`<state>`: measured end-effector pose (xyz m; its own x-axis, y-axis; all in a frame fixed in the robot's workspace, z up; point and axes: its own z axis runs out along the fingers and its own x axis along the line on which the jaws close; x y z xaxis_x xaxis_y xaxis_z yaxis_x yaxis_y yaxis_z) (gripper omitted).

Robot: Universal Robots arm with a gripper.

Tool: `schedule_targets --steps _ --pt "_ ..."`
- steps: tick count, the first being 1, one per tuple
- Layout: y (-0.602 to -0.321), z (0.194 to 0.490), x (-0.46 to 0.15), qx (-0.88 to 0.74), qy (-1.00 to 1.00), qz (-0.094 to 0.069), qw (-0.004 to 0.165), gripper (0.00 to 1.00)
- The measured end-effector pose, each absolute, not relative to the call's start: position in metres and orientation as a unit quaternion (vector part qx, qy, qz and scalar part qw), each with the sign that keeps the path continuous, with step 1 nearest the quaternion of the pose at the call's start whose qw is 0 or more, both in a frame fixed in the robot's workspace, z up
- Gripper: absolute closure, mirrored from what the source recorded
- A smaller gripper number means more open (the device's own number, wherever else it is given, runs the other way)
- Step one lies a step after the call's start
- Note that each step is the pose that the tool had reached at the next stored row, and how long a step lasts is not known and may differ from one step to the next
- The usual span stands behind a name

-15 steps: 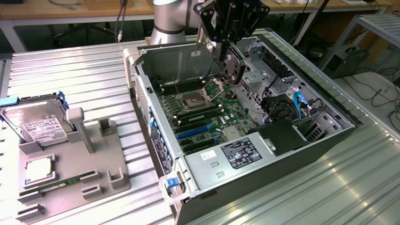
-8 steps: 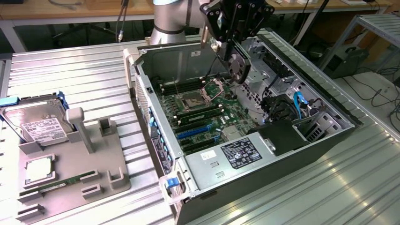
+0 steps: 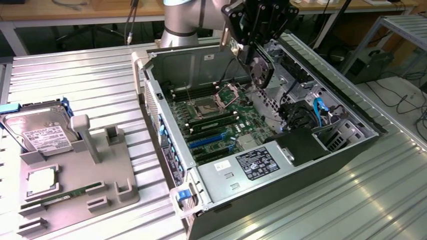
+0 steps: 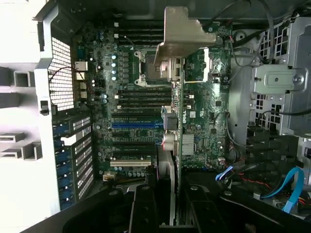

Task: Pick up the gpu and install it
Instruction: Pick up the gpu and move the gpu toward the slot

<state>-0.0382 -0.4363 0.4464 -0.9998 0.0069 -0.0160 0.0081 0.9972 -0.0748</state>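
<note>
Fingers (image 4: 144, 208) clamped on the gpu (image 4: 171, 121) over the motherboard (image 4: 104, 77); exterior view adds a hard drive (image 3: 41, 134) outside the case (image 3: 200, 62).

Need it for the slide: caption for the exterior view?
UR arm's gripper holds the gpu over the motherboard of an open computer case.

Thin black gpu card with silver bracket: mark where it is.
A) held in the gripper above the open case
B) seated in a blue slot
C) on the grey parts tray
A: the gripper clamps the thin black gpu card in the air over the open dark computer case.
</note>
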Motion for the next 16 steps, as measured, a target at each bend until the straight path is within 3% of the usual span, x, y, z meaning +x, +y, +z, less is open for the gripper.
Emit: schedule_targets --steps 16 --pt "-0.436 0.444 -0.001 0.004 0.999 -0.037 0.008 0.73"
